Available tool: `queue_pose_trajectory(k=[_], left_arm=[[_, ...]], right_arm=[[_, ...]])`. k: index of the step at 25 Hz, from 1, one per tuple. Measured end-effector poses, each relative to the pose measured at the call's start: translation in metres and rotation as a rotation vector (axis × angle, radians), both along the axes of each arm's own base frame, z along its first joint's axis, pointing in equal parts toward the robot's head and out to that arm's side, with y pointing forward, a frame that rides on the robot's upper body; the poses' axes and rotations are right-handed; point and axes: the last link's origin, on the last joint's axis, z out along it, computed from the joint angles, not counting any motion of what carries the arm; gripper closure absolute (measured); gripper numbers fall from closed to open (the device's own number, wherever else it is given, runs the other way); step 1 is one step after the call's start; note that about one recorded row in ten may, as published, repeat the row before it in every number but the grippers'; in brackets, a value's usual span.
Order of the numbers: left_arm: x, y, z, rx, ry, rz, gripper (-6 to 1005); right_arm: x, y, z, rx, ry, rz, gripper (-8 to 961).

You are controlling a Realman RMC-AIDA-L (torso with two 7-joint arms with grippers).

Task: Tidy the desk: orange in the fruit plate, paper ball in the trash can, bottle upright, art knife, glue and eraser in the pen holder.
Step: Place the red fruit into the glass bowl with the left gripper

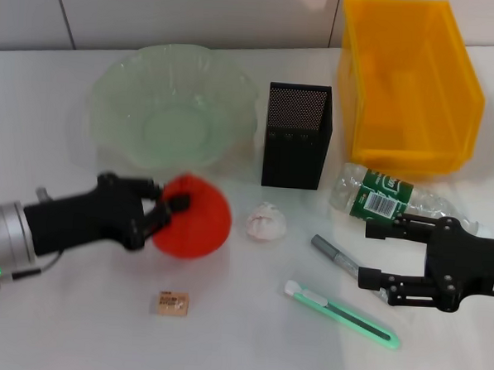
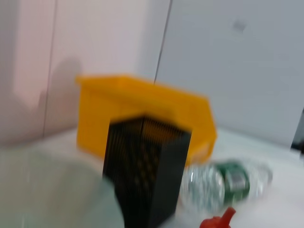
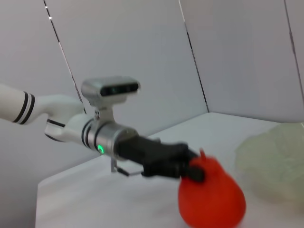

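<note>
My left gripper (image 1: 170, 204) is shut on the top of the red-orange orange (image 1: 197, 220), in front of the pale green fruit plate (image 1: 111, 87). The right wrist view shows the same grip (image 3: 190, 166) on the orange (image 3: 211, 197). My right gripper (image 1: 374, 254) is open and empty, just in front of the clear bottle (image 1: 379, 194), which lies on its side. The paper ball (image 1: 266, 222), grey glue stick (image 1: 334, 253), green art knife (image 1: 344, 315) and tan eraser (image 1: 173, 303) lie on the table. The black mesh pen holder (image 1: 296, 136) stands behind them.
The yellow bin (image 1: 410, 86) stands at the back right, next to the pen holder. The left wrist view shows the pen holder (image 2: 145, 171), the bin (image 2: 142, 107), the lying bottle (image 2: 223, 185) and the plate's rim (image 2: 52, 190). A white wall runs behind the table.
</note>
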Motion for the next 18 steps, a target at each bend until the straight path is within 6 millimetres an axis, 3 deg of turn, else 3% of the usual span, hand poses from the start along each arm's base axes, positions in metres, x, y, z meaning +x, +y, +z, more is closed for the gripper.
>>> queue_pose_trajectory(k=[5,6,8,11,18], left_arm=[[0.023,0.021,0.027,0.116,-0.066,-0.080,839],[0.030,0.034,0.034,0.170,-0.072,-0.075,847],[0.032,0.042,0.036,0.198,-0.071,-0.065,864],[0.036,0.075,0.035,0.294,0.000,0.020,896],[0.039,0.102,0.025,0.344,0.071,0.121,922]], right_arm=[[0.000,0.001,-0.001,0.001,-0.001,-0.002,180],[-0.001,0.001,-0.001,0.001,-0.001,-0.002,180],[-0.001,0.001,-0.001,0.001,-0.001,-0.002,180],[-0.001,0.001,-0.001,0.001,0.000,-0.002,180],[-0.001,0.002,-0.001,-0.002,0.002,0.000,180]])
